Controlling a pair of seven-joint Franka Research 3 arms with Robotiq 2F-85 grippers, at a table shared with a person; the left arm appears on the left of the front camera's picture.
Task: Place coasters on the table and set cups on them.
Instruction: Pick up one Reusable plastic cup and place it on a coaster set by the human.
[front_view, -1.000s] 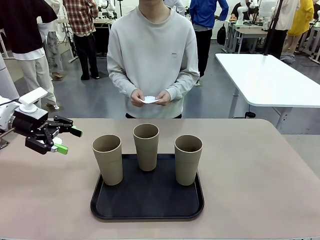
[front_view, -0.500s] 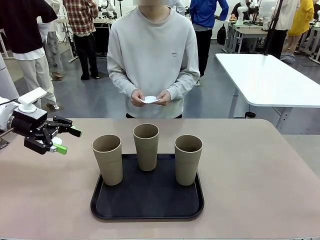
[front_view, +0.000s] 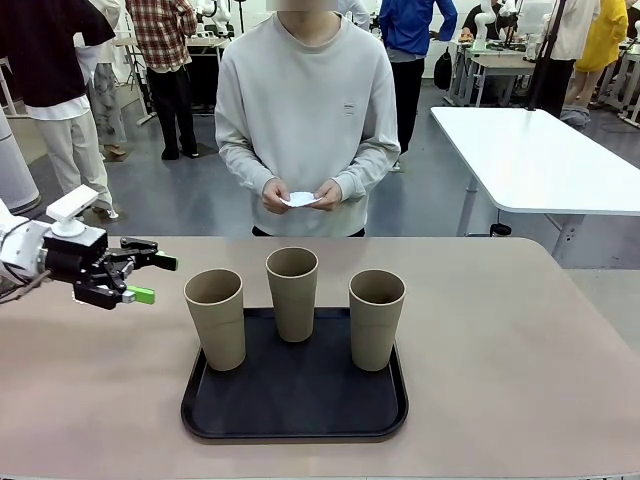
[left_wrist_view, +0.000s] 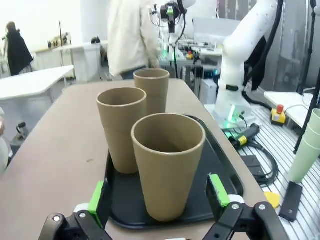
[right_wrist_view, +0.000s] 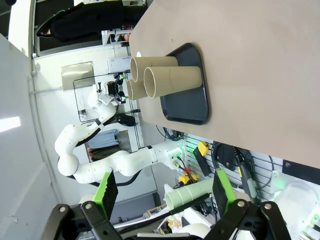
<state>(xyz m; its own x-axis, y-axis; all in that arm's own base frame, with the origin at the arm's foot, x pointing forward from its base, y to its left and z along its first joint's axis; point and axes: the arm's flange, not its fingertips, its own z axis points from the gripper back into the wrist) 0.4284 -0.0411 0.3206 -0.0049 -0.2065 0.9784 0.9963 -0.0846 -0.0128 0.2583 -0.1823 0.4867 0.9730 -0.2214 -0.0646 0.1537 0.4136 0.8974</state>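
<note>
We held our left gripper (front_view: 153, 280) open beside three tall tan-brown tumblers (front_view: 292, 292) on a black rectangular tray (front_view: 300, 420), ready to lift one; our right gripper (right_wrist_view: 165, 195) gaped too. The person's hands (front_view: 300, 192) apparently held white paper doilies (front_view: 299, 200).

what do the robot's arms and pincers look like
The left arm and right arm are white, with rounded jointed segments. The left pincer and right pincer are black two-finger linkages with silver pins and bright green pads; a white block sits at the left wrist.
</note>
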